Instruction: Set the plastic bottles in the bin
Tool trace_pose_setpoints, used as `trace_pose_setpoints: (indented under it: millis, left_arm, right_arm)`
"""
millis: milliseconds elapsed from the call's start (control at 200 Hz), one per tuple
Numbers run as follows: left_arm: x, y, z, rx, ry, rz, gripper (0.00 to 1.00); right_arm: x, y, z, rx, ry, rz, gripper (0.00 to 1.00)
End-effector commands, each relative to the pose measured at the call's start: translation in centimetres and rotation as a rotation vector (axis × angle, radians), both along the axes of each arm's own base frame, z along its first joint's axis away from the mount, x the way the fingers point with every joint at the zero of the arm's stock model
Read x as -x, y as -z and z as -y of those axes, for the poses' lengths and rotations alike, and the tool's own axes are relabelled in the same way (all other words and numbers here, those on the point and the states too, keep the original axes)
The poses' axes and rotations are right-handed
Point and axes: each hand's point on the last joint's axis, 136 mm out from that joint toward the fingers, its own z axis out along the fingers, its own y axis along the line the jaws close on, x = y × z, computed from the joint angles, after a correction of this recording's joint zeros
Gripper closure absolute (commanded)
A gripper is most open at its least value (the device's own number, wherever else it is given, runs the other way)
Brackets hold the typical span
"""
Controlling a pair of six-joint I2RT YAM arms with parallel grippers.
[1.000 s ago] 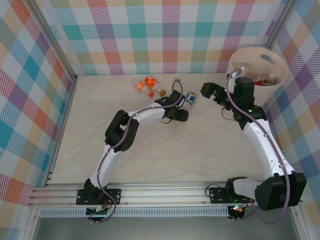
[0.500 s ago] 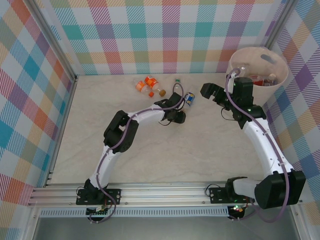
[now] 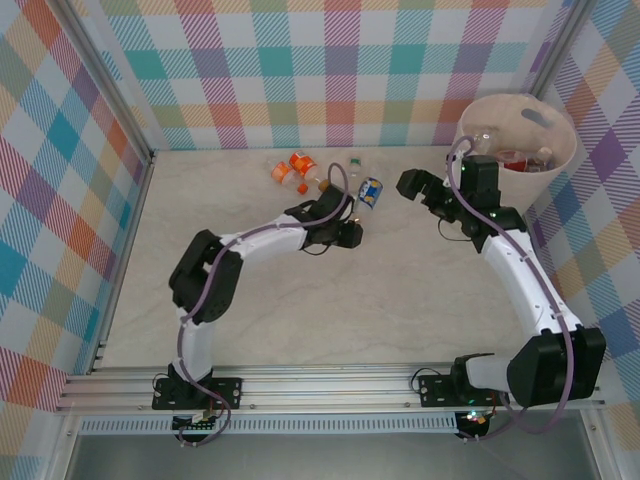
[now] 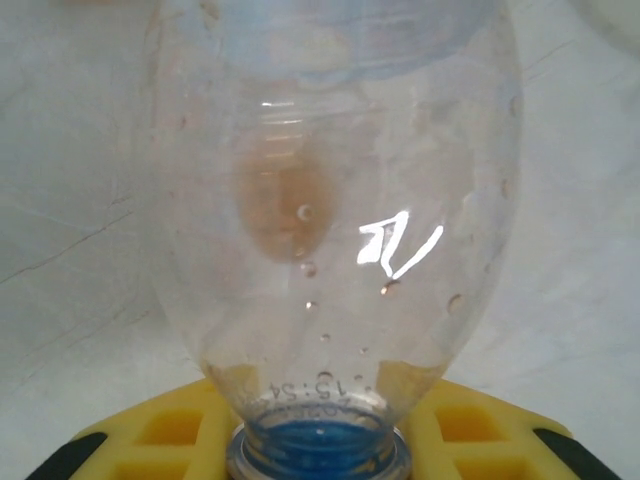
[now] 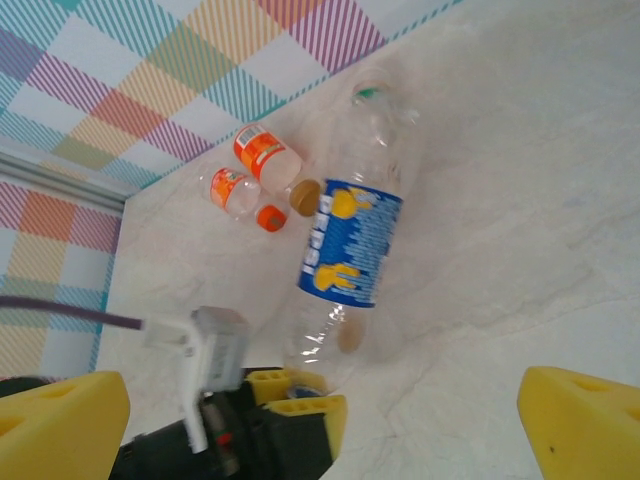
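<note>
A clear plastic bottle (image 3: 370, 191) with a blue and yellow label (image 5: 351, 245) is being lifted off the table. My left gripper (image 3: 349, 227) is shut on its blue-capped neck (image 4: 318, 448), with a yellow finger (image 4: 165, 430) on either side. Two orange-labelled bottles (image 3: 292, 168) and a brown cap (image 3: 322, 185) lie further back left. A green cap (image 5: 370, 95) shows just beyond the held bottle's base. My right gripper (image 3: 412, 186) hovers open to the right of that bottle, its yellow fingertips (image 5: 585, 415) wide apart and bare. The cream bin (image 3: 560, 150) stands at the back right with bottles inside.
Checked walls close in the table at the back and both sides. The right arm's forearm (image 3: 510, 250) runs along the right side, close below the bin. A metal rail (image 3: 320, 385) borders the near edge.
My left gripper has shut on the blue-label bottle's neck and the arm has drawn back leftward, swinging the bottle a little left. The right gripper edged slightly left, still open.
</note>
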Motion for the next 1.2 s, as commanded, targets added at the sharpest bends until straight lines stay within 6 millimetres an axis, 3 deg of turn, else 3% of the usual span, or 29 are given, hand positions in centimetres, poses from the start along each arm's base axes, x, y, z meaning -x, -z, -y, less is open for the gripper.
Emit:
trace_pose_setpoints:
  millis: [0, 220, 425, 760, 890, 1195]
  left_arm:
    - [1.4, -6.5, 1.0, 0.189, 0.015, 0.075, 1.0]
    - [5.2, -11.9, 1.2, 0.4, 0.097, 0.083, 1.0]
    - [7.7, -14.8, 1.5, 0.5, 0.201, 0.084, 1.0]
    - [8.6, -16.0, 2.1, 0.54, 0.251, 0.083, 1.0]
    - [8.5, -16.0, 2.2, 0.544, 0.25, 0.085, 1.0]
    - [8.7, -16.0, 2.5, 0.549, 0.265, 0.075, 1.0]
  right_arm:
    - [0.1, -1.8, -1.5, -0.081, -0.052, 0.001, 0.0]
    - [-0.2, -4.7, -4.7, -0.257, -0.208, 0.065, 0.0]
    - [-2.1, -6.4, -5.3, -0.297, -0.215, 0.123, 0.0]
    - [-3.8, -6.9, -7.1, -0.319, -0.272, 0.123, 0.0]
    - [-4.0, -6.4, -7.1, -0.309, -0.267, 0.111, 0.13]
    - [-4.4, -5.7, -7.7, -0.303, -0.307, 0.088, 0.24]
